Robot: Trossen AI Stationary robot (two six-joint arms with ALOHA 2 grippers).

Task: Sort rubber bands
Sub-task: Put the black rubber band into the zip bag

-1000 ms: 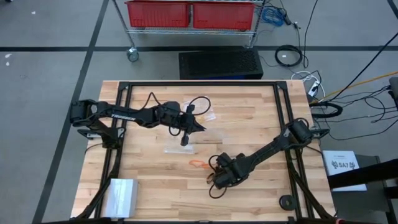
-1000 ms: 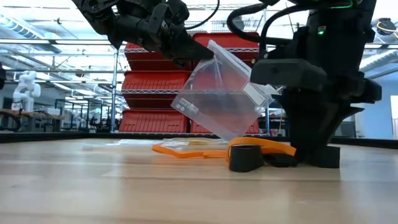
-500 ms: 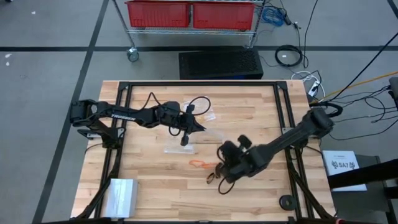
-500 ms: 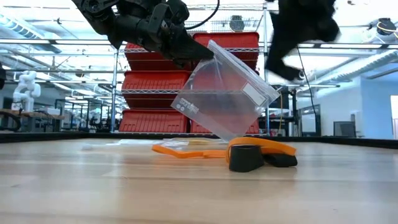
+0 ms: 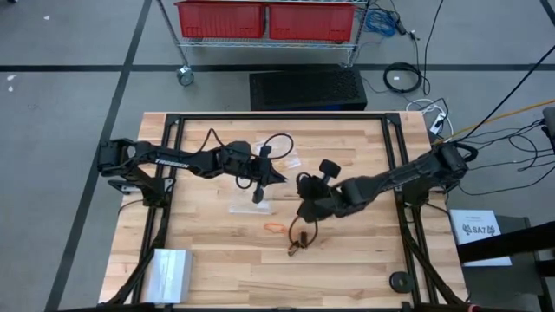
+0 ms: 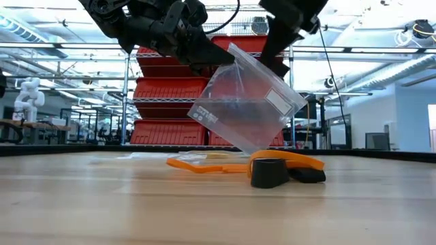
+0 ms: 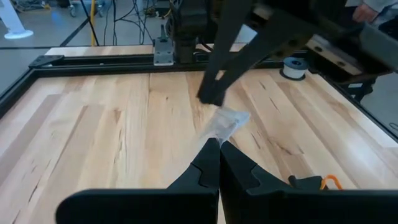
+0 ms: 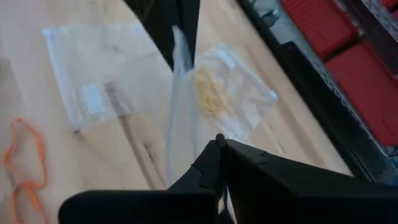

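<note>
My left gripper point(image 5: 279, 179) is shut on a clear plastic bag point(image 6: 245, 102) held up over the middle of the table. My right gripper point(image 5: 301, 186) is up in the air with its shut fingertips point(image 7: 207, 98) close to that bag's top edge. I see nothing between them. Orange rubber bands point(image 5: 276, 228) and black ones point(image 6: 269, 173) lie loose on the wood. Yellowish-tan bands point(image 8: 211, 93) lie inside another clear bag on the table. A third clear bag point(image 8: 93, 93) lies flat nearby. My left gripper pinches the bag's upper corner point(image 6: 228, 54) between its two fingers, coming nearly level from the table's left. The bag hangs tilted below and beyond the fingertips, its lower corner point(image 6: 252, 148) just over the bands. My right gripper: whether it touches the bag's edge point(image 8: 183, 118), I cannot tell.
A white box point(image 5: 169, 269) lies at the near left corner and a small black disc point(image 5: 399, 280) at the near right. A white spool point(image 7: 292, 67) sits by the table's right rail. A cart with red bins point(image 5: 264, 19) stands beyond the far edge.
My right gripper has risen from the bands near the table's near side and swung toward the far edge, up to the held bag, rolling as it went. The bands on the table and the held bag have stayed where they were.
</note>
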